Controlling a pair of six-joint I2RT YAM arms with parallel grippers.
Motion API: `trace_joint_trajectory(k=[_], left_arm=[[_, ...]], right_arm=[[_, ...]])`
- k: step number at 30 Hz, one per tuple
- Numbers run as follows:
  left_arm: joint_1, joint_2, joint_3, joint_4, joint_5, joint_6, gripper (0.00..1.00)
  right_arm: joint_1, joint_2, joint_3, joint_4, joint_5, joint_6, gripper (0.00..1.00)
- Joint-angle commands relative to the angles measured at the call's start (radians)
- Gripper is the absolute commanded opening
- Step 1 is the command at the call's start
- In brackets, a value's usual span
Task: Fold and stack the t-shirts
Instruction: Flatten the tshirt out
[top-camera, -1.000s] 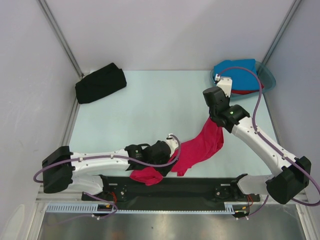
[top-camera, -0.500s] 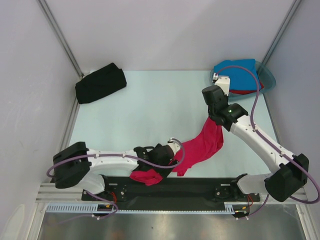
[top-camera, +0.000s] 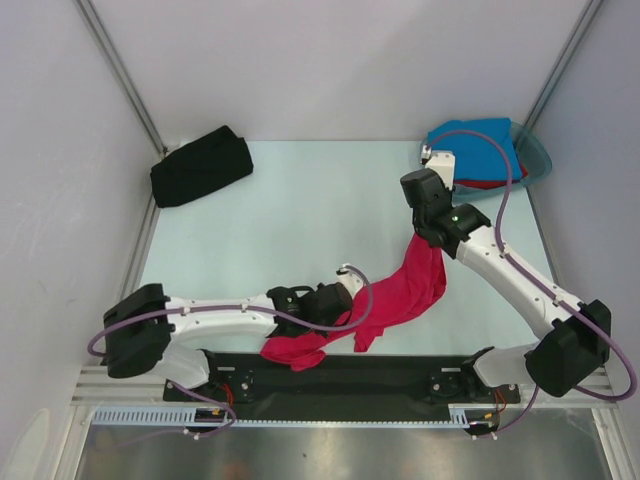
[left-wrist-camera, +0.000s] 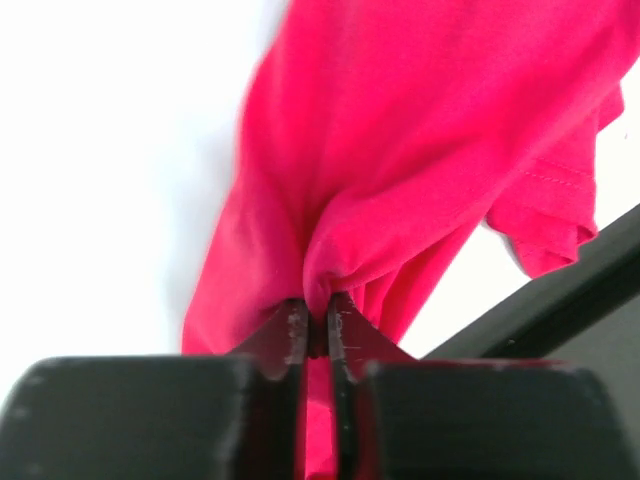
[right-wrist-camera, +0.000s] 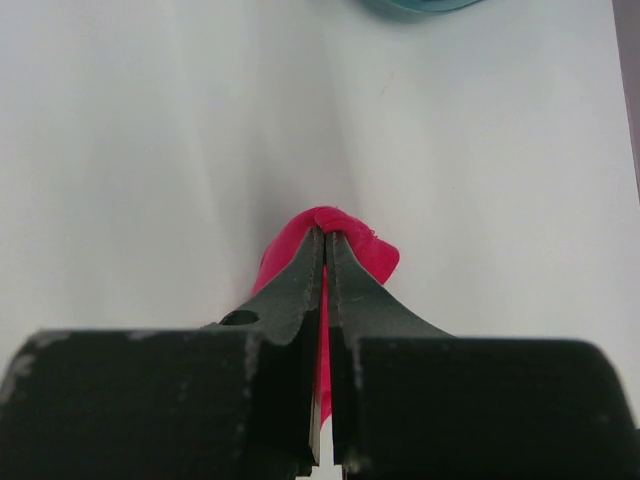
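Both claws are pinching the pink shirt (top-camera: 400, 290).
The left gripper (left-wrist-camera: 317, 318) is clamping its low end and the right gripper (right-wrist-camera: 325, 238) its high end; pulling apart gently should be spreading it flat. Between white walls (top-camera: 330, 70), the table (top-camera: 300, 210) is holding a black shirt (top-camera: 200, 167) far left, a blue shirt (top-camera: 478, 140) far right.

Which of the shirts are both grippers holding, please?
The crimson-pink shirt: the left gripper and right gripper are both shut on it. The black shirt lies alone far left; the blue shirt sits in the tub.
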Motion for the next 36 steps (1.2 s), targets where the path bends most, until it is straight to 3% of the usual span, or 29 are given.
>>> trace_joint_trajectory(k=[1,5,11,14,19,24,33,36], left_arm=[[-0.002,-0.081,0.051,-0.054,-0.056,0.013,0.00],[-0.004,-0.110,0.068,-0.100,-0.062,0.009,0.00],[0.020,-0.183,0.192,-0.259,-0.189,0.015,0.00],[0.073,-0.182,0.262,-0.335,-0.301,0.021,0.00],[0.293,-0.138,0.329,-0.331,-0.352,0.007,0.00],[0.497,0.022,0.428,-0.277,-0.396,0.007,0.00],[0.740,0.416,0.690,-0.237,-0.378,0.068,0.01],[0.801,0.513,0.787,-0.226,-0.338,0.096,0.17]], right_arm=[[-0.005,0.002,0.037,0.026,0.001,-0.017,0.00],[-0.008,0.003,0.037,0.039,-0.002,-0.020,0.00],[-0.025,0.015,0.040,0.059,-0.023,-0.037,0.00],[-0.033,0.035,0.048,0.071,-0.025,-0.043,0.00],[-0.063,0.083,0.045,0.112,-0.028,-0.045,0.00],[-0.103,0.172,0.031,0.191,-0.036,-0.029,0.00],[-0.206,0.431,0.136,0.319,-0.046,-0.009,0.00],[-0.223,0.539,0.221,0.289,-0.034,-0.012,0.06]])
